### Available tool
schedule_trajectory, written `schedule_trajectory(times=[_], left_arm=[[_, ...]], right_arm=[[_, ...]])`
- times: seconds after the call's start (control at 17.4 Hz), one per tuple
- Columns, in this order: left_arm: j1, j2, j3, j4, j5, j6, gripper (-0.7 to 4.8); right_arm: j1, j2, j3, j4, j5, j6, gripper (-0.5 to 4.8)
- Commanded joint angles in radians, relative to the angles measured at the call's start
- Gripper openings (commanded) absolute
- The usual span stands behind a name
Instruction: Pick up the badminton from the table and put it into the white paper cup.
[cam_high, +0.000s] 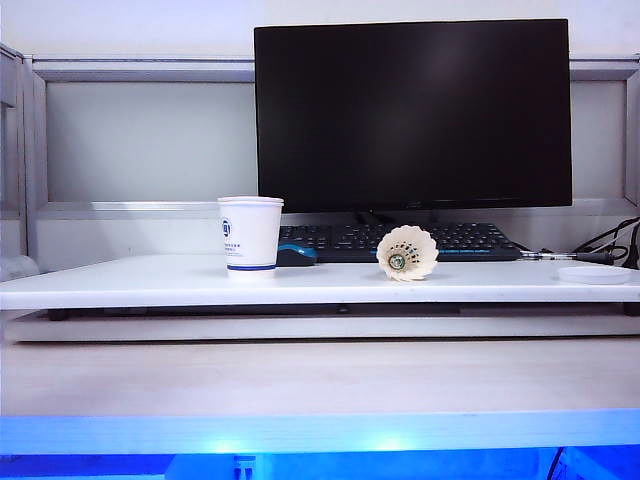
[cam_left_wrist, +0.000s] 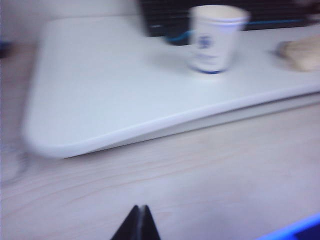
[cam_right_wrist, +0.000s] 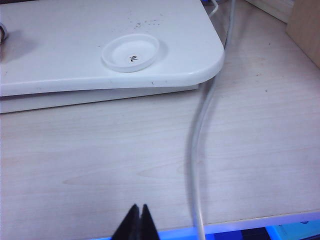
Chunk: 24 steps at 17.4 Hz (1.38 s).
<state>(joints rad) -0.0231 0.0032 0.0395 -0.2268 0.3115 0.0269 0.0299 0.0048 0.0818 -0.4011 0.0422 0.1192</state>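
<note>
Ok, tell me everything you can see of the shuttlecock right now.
The shuttlecock is small and cream-white, with a round flared feather skirt and a dark greenish centre. It lies on its side on the white table, open skirt facing the exterior camera, right of the paper cup and clear of it. A keyboard sits behind. Nothing grips or touches it; the left wrist view shows only a blurred tan edge.

We can read little here. The white paper cup (cam_high: 250, 235) carries a blue round logo with small lines of print beside it, too small for us to make out; the left wrist view shows it only as a blur. Ahead of the right gripper (cam_right_wrist: 138, 220), the flat white round disc (cam_right_wrist: 131, 52) bears a small dark mark that looks like "16" turned sideways.
</note>
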Motion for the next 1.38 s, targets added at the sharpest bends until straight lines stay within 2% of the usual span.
schedule_trajectory(times=[0.06, 0.17, 0.4, 0.69, 1.09, 1.15, 1.26, 1.32, 1.38], left_arm=[[0.0, 0.0, 0.002, -0.003, 0.152, -0.059, -0.05], [0.0, 0.0, 0.002, -0.003, 0.197, -0.095, -0.05], [0.0, 0.0, 0.002, -0.004, 0.252, -0.094, -0.05], [0.0, 0.0, 0.002, -0.006, 0.254, -0.095, -0.05], [0.0, 0.0, 0.002, -0.035, 0.262, -0.095, -0.05], [0.0, 0.0, 0.002, -0.035, 0.262, -0.095, -0.05], [0.0, 0.0, 0.002, -0.035, 0.262, -0.095, -0.05], [-0.001, 0.0, 0.002, -0.035, 0.262, -0.095, -0.05], [-0.001, 0.0, 0.002, -0.035, 0.262, -0.095, -0.05]], right_arm=[[0.0, -0.003, 0.014, 0.071, -0.021, 0.005, -0.06], [0.0, -0.003, 0.03, 0.134, -0.022, 0.01, -0.06], [0.0, -0.003, 0.123, 0.146, -0.024, 0.047, -0.05], [0.0, 0.036, 0.242, 0.135, -0.17, 0.15, 0.43], [0.001, 0.302, 0.37, 0.175, -0.336, 0.151, 2.57], [0.005, 0.45, 0.428, 0.232, -0.36, 0.151, 3.52], [0.026, 0.534, 0.453, 0.288, -0.359, 0.152, 4.01], [0.129, 0.729, 0.461, 0.437, -0.328, 0.177, 4.08], [0.181, 0.796, 0.46, 0.481, -0.287, 0.176, 4.18]])
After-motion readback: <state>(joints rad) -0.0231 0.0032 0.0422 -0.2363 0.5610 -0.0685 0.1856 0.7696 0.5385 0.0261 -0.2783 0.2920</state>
